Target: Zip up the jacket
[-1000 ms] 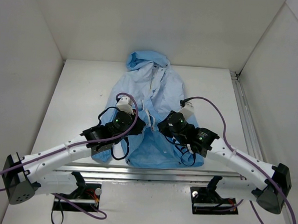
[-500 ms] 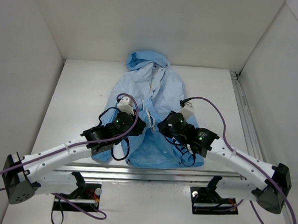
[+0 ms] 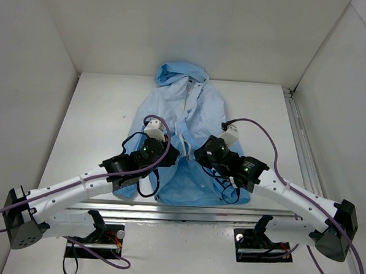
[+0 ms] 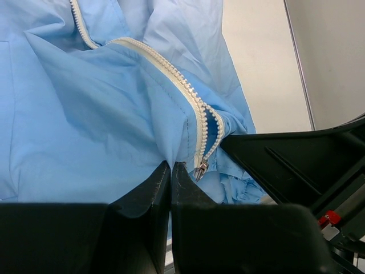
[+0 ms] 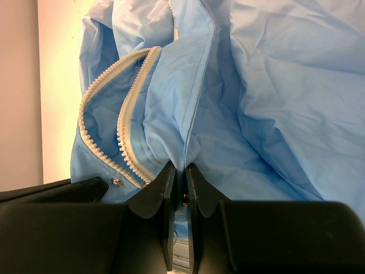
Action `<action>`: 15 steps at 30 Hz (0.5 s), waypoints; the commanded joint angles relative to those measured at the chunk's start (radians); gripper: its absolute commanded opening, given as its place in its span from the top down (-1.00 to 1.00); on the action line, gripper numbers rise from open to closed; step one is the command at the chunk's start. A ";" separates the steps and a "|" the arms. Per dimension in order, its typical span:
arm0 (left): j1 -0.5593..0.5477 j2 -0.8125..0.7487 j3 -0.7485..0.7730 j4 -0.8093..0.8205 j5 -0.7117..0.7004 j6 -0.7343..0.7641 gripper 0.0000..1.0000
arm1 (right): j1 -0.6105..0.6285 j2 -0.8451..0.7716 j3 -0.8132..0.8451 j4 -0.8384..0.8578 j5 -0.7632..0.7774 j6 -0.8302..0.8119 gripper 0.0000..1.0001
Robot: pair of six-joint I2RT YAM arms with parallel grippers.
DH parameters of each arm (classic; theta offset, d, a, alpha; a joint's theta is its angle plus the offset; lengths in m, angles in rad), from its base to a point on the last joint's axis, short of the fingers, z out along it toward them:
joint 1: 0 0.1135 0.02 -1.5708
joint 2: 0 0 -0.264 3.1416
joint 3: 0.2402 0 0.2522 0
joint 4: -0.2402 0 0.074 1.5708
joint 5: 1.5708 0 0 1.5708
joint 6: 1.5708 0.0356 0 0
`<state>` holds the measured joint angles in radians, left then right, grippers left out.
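the jacket (image 3: 193, 110) lay flat on the white table (image 3: 98, 117), hood toward the far wall, its zipper (image 4: 181, 85) teeth parted. the left gripper (image 4: 171, 166) was pinched tight on a fabric fold beside the zipper pull (image 4: 200, 170). the right gripper (image 5: 179, 169) nipped another fold beside the teeth.

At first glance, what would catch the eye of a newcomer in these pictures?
A light-blue jacket lies spread on the white table, its hood at the far end. Over its lower front, the left gripper and the right gripper each pinch fabric beside the white zipper.
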<state>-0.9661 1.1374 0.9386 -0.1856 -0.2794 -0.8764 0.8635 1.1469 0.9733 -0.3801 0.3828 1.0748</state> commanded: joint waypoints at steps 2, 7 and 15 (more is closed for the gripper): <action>-0.025 0.008 0.051 0.014 -0.061 -0.012 1.00 | 0.008 -0.018 0.058 0.058 0.048 0.019 1.00; -0.045 0.021 0.063 0.006 -0.081 -0.004 1.00 | 0.005 -0.013 0.062 0.050 0.045 0.019 1.00; -0.065 0.035 0.077 0.009 -0.106 0.013 1.00 | 0.006 -0.009 0.064 0.040 0.045 0.034 1.00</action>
<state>-1.0149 1.1782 0.9535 -0.2024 -0.3534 -0.8745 0.8639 1.1469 0.9771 -0.3931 0.3843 1.0779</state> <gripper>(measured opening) 0.007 0.067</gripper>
